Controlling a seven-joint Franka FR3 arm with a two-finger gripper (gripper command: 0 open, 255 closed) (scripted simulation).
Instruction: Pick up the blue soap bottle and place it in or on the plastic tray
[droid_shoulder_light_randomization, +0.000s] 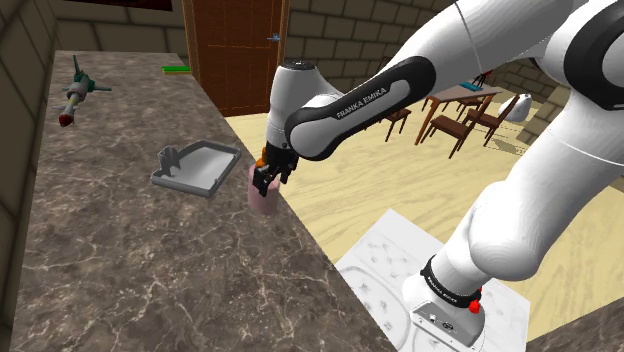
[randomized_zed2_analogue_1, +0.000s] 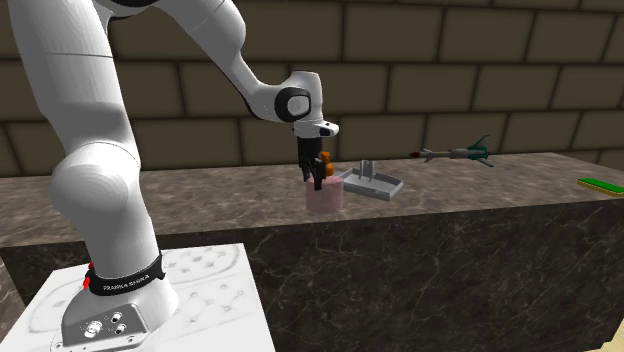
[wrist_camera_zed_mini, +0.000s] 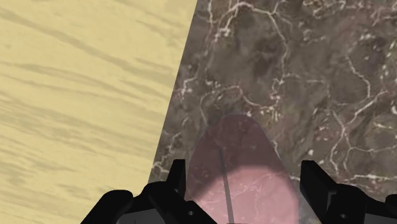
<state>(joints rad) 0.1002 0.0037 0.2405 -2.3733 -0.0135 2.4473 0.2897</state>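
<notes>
At the marble counter's (droid_shoulder_light_randomization: 150, 270) edge, I am straddling the pink soap bottle (wrist_camera_zed_mini: 238, 165) with my gripper (droid_shoulder_light_randomization: 264, 185), its fingers (wrist_camera_zed_mini: 178, 177) parted and not yet clamping. So I am judging the next move as closing, lifting and carrying toward the grey tray (droid_shoulder_light_randomization: 210, 165) at ten o'clock in the shoulder view.

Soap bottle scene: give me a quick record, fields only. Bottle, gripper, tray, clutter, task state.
bottle: pink translucent soap bottle, orange pump, upright on the marble counter, near its edge
gripper: gripper over the bottle, fingers apart on either side, no clear contact
tray: grey tray on the counter, beside the bottle, not touching it
clutter: dart-like object; green flat item at the counter's far end
task state: bottle not yet lifted
</notes>
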